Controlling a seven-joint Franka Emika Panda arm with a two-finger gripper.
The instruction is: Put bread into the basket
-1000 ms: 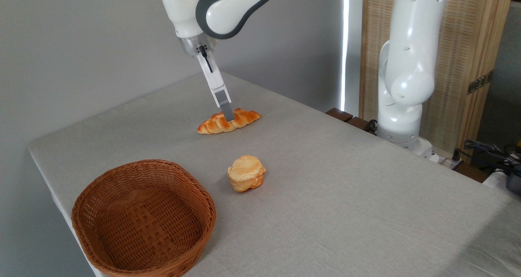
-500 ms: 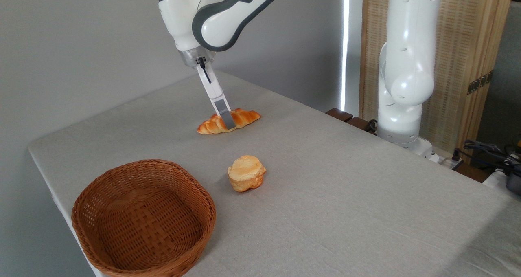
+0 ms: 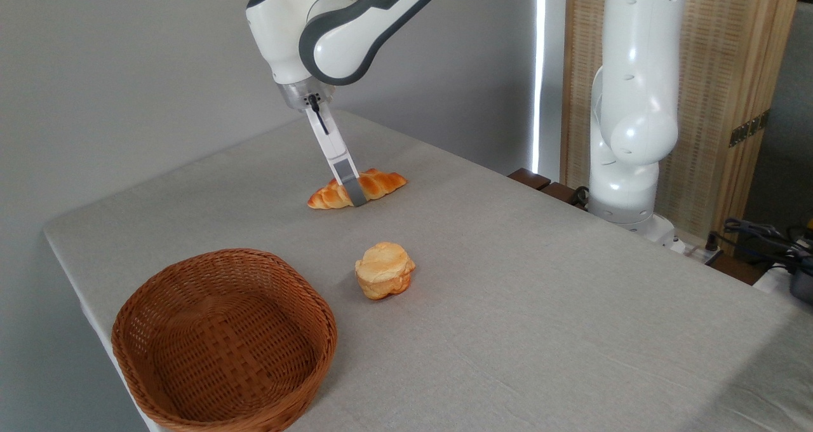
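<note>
Since the frame a second earlier, the white-and-grey arm has lowered, and its two-finger gripper (image 3: 354, 197) now reaches down to table level at the long, glossy golden-orange croissant (image 3: 357, 189), where before its tip stood at the croissant's top. Only the near finger shows, crossing the croissant's middle; the far one is hidden behind it, so whether the claw is released or clenched cannot be told. The bread lies flat on the grey cloth-covered table (image 3: 540, 305), unmoved, well beyond the shallow oval basket of reddish-brown woven wicker (image 3: 223, 340) and to its right. The basket is empty. A short round pale-topped bun (image 3: 384, 270) sits just right of the basket's far end, between basket and bread.

Step in hand, as judged: the grasp. Next move calls for closing across the croissant's narrow width, lifting clear, and carrying toward the basket, passing above or left of the bun.
</note>
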